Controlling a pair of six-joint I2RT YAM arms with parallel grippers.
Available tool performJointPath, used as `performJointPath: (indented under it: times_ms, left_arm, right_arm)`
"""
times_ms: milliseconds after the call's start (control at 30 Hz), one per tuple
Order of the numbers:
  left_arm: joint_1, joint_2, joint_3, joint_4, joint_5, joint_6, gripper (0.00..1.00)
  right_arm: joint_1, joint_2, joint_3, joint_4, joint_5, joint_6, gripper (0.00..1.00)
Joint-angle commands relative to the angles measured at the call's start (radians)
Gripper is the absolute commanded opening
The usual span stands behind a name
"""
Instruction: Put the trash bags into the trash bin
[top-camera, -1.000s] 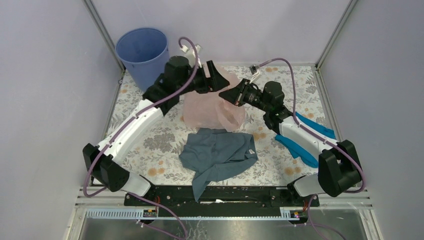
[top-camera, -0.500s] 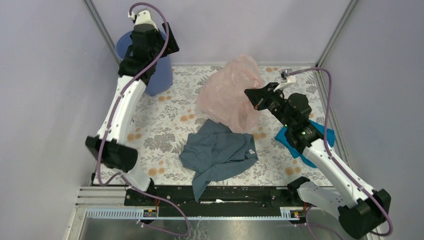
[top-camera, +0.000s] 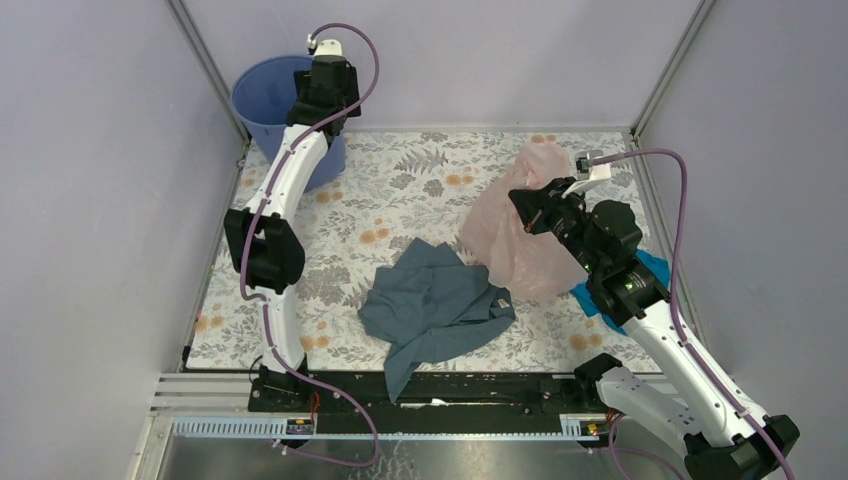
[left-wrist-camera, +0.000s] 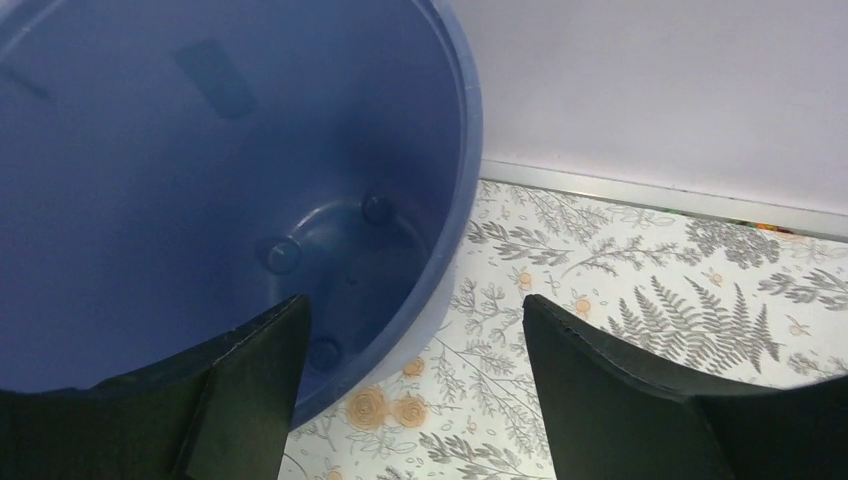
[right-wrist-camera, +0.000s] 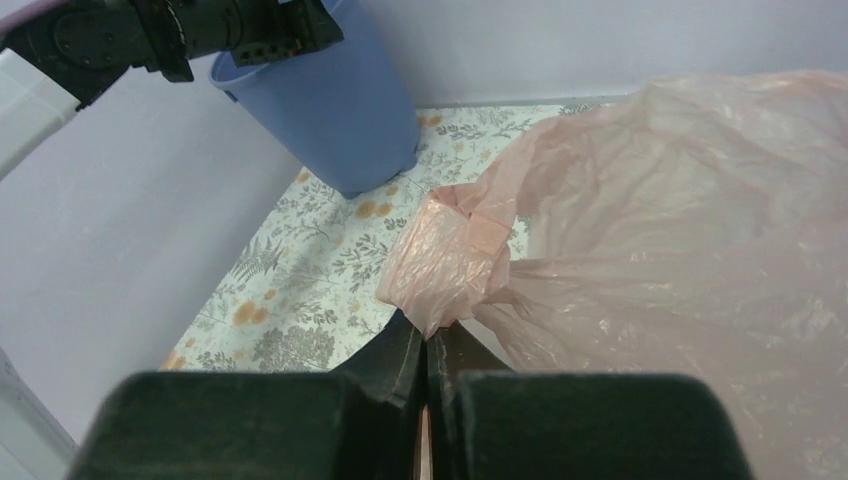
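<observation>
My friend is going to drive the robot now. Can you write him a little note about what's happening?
Left gripper: open, holding nothing, at the rim of the bin.
Right gripper: shut on a bunched bit of the pink bag.
Bin: far left corner, nothing inside.
Bag: right side of the table, next to the grey shirt.
Done: bag grabbed.
Left to do: carry it across and drop it in the bin.
</observation>
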Motion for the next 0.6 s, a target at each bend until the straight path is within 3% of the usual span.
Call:
performJointPath:
  times_ms: [0,100,367,567]
  left_arm:
    - [0.002,-0.013,0.026,0.107,-0.068,0.076,0.78]
    - [0.002,-0.012,0.005,0.112,-0.059,0.100,0.65]
    - [-0.002,-0.029,-0.066,0.155,-0.071,0.171,0.56]
    - [-0.002,-0.018,-0.065,0.146,-0.054,0.176,0.40]
  right_arm:
    - [0.004,-0.001,0.022,-0.010,0.005,-0.035,0.00]
    - [0.004,0.004,0.019,-0.003,-0.002,-0.028,0.00]
    - [0.004,0.025,0.031,0.026,-0.040,-0.002,0.00]
    - [0.004,-0.008,0.038,0.008,-0.019,-0.010,0.00]
